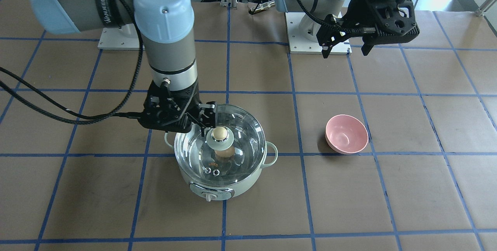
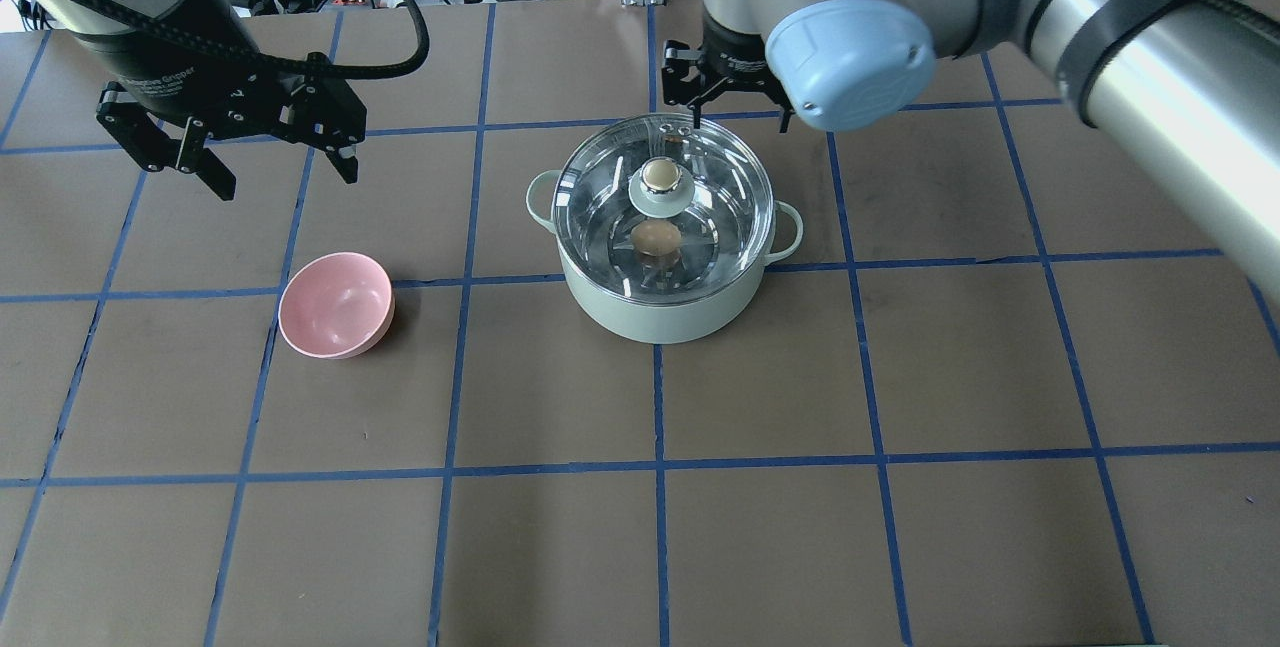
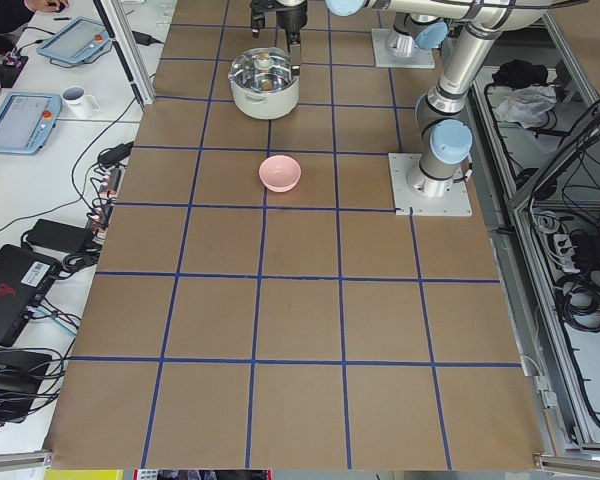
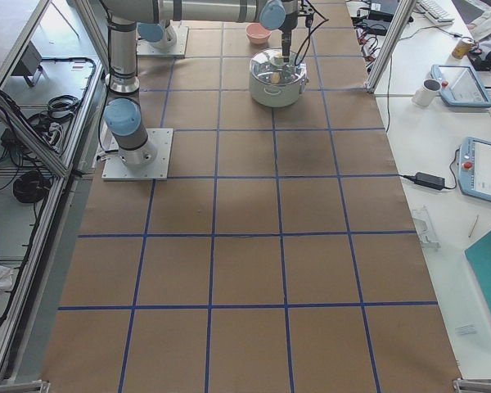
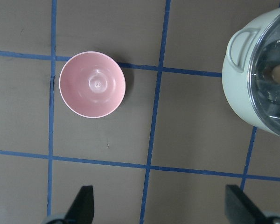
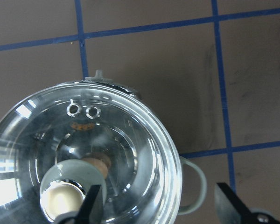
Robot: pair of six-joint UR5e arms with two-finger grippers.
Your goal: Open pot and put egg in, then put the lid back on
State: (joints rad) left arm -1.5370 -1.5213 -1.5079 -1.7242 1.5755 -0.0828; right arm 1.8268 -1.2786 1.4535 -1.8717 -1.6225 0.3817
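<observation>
My right hand [image 6: 159,207] hung released above the round pale mint-green electric pot [image 2: 650,312], both fingers [image 6: 93,203] spread wide and closed on nothing. The round clear glass lid [image 2: 720,187] sat on the pot's rim directly beneath that hand. Its beige ball knob [image 2: 661,173] lay just outside one of my fingers, not between them, and I could not tell whether the finger touched it. Through the glass, the small tan-brown egg [image 2: 657,239] rested on the shiny steel bottom of the pot, below the knob and a little off to its side. The two small metal vent rings [image 6: 82,111] lay further out from my fingertips, near the lid's edge.

My left hand [image 2: 280,172] was well apart from the pot, raised over the brown paper-covered counter [image 2: 800,527] with its blue tape grid, fingers likewise open and empty. A small pink bowl [image 2: 335,305] stood on the counter below this hand, out beyond its fingertips, upright and apart from the pot.
</observation>
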